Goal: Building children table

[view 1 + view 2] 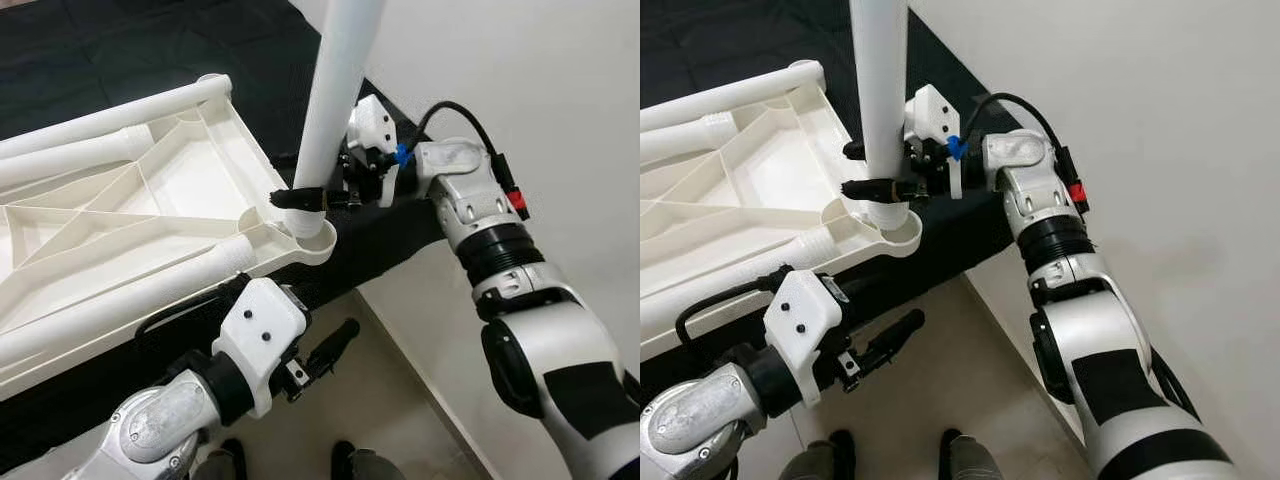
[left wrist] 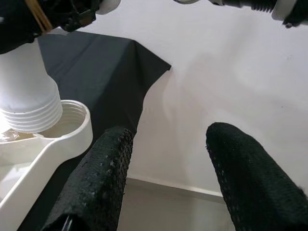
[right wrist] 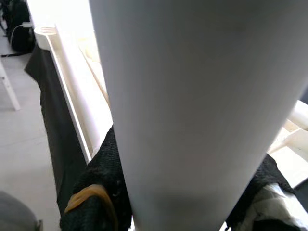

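White plastic tabletop [image 1: 150, 215] lies upside down on a surface w/ black cloth [image 1: 390, 235], ribbed underside up, corner socket [image 1: 310, 235] at the near right corner by the cloth edge. Right gripper [image 1: 300, 197] is clamped on a white table leg [image 1: 335, 95] near its lower end, fingers pinched on both sides; leg stands nearly upright, slight tilt, its threaded end [image 2: 31, 118] sitting at the socket mouth, threads visible above the rim, so not fully seated. In right wrist view the leg runs close up between the black fingers [image 3: 103, 168], rubber band [image 3: 89, 195] on one finger. Other white legs [image 1: 110, 115] lie along the far edge of the tabletop, more [image 1: 130, 290] along the near edge, one w/ its threaded end pointing toward the corner socket. Left gripper [image 1: 325, 352] hangs below the near edge of the surface, near the corner, fingers apart, holding nothing; left wrist view shows its two black fingers [image 2: 101, 173] spread w/ the white wall [image 2: 231, 72] beyond. Right arm [image 1: 500, 250] reaches in from the wall side. Floor [image 1: 380, 400] is light tile; a person's feet [image 1: 890, 455] seen at the bottom edge.
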Tool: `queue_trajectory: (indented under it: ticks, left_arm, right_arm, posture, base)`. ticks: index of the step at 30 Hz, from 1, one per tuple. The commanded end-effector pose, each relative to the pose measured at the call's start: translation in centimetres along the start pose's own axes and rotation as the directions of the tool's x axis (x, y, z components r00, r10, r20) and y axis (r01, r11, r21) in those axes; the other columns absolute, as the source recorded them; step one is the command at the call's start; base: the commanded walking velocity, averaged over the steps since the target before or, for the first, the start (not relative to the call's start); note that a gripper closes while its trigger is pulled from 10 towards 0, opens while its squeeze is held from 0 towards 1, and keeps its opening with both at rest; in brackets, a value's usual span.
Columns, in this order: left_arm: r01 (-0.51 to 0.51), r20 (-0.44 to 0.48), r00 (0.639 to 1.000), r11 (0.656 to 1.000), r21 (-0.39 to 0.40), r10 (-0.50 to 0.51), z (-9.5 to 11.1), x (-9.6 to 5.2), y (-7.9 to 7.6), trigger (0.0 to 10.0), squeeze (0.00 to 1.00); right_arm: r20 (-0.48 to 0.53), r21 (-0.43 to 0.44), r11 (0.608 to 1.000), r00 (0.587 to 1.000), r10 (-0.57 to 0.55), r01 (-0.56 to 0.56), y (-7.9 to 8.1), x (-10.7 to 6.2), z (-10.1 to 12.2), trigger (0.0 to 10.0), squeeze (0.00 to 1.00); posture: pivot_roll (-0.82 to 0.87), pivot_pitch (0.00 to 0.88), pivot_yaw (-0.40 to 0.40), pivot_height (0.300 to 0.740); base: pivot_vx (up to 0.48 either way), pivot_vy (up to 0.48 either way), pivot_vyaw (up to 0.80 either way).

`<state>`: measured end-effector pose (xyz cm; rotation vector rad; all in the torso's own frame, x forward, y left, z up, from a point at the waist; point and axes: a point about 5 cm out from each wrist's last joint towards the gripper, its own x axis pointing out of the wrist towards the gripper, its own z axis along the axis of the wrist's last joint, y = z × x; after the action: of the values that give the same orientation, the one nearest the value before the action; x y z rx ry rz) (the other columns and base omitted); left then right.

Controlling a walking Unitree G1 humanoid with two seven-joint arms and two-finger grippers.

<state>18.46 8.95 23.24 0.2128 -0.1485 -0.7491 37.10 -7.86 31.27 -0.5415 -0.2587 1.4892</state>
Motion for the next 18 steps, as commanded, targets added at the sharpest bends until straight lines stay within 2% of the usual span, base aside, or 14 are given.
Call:
queue_trajectory:
  ticks: [1, 4, 6, 9, 14, 18]
  left_arm:
    - [0.01, -0.002, 1.0, 1.0, 0.002, -0.01, 0.0, -0.3, -0.4, 10.0, 0.0]
    - [-0.004, -0.005, 1.0, 1.0, 0.013, 0.004, 0.0, -0.4, -0.2, 10.0, 0.0]
    - [-0.016, -0.004, 1.0, 1.0, 0.015, 0.016, 0.0, -0.4, -0.1, 10.0, 0.0]
    - [-0.018, 0.0, 1.0, 1.0, 0.014, 0.018, 0.0, -0.3, -0.1, 10.0, 0.0]
    - [-0.022, 0.004, 1.0, 1.0, 0.014, 0.022, 0.1, -0.2, -0.1, 10.0, 0.0]
    - [-0.03, 0.003, 1.0, 0.999, 0.014, 0.03, 0.1, -0.3, -0.1, 10.0, 0.0]
  right_arm:
    - [-0.111, 0.117, 0.988, 0.987, 0.115, -0.102, 1.7, 0.6, -3.2, 0.0, 0.0]
    - [-0.103, 0.153, 0.977, 0.981, 0.164, -0.147, 1.6, -0.1, -3.0, 0.0, 0.0]
    - [-0.059, 0.188, 0.965, 0.978, 0.198, -0.184, 0.8, -1.4, -1.8, 0.0, 0.0]
    - [-0.08, 0.166, 0.972, 0.98, 0.18, -0.165, 0.1, -2.3, -1.0, 0.0, 0.0]
    - [-0.076, 0.14, 0.979, 0.985, 0.157, -0.145, -0.4, -2.7, -0.3, 0.0, 0.0]
    - [-0.085, 0.124, 0.984, 0.987, 0.136, -0.125, -0.2, -2.4, -0.8, 0.0, 0.0]
  posture:
    - [0.11, 0.323, -0.123, 0.74]
    - [0.11, 0.322, -0.126, 0.74]
    - [0.1, 0.32, -0.128, 0.74]
    - [0.1, 0.319, -0.13, 0.74]
    - [0.1, 0.319, -0.131, 0.74]
    - [0.1, 0.318, -0.13, 0.74]
  base:
    - [0.0, 0.0, 0.0]
    - [0.0, 0.0, 0.0]
    - [0.0, 0.0, 0.0]
    - [0.0, 0.0, 0.0]
    - [0.0, 0.0, 0.0]
    - [0.0, 0.0, 0.0]
